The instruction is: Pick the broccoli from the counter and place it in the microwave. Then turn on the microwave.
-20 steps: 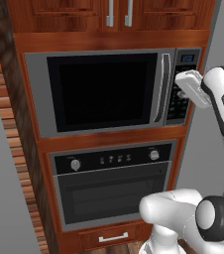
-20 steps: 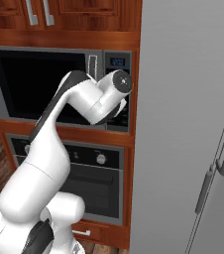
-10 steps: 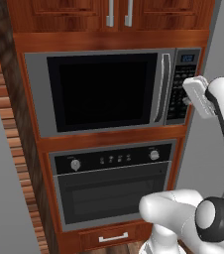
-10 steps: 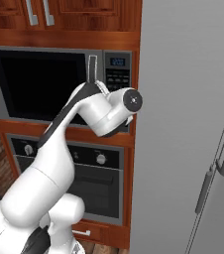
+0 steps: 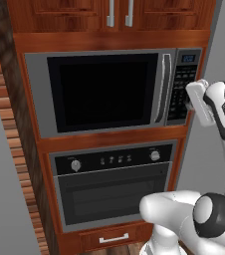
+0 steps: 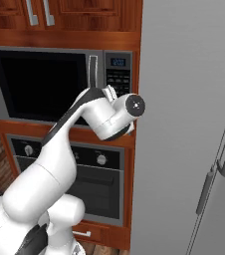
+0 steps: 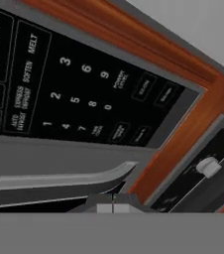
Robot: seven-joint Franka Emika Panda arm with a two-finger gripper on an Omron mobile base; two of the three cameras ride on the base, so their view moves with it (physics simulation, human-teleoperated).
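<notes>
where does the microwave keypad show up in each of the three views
Left base view: the keypad sits upper right, right of the microwave door handle, just left of the tool.
Right base view: the keypad sits upper centre, under the blue display, above the arm's wrist.
Hand view: the keypad spreads across the upper left, tilted, digits readable.
Shared landmark: the oven knob below the keypad.

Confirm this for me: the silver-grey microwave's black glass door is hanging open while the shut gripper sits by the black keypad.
Not quite. The black glass door of the silver-grey microwave is closed flush, as the left base view shows. The rest stands: the shut gripper sits by the black keypad.
</notes>
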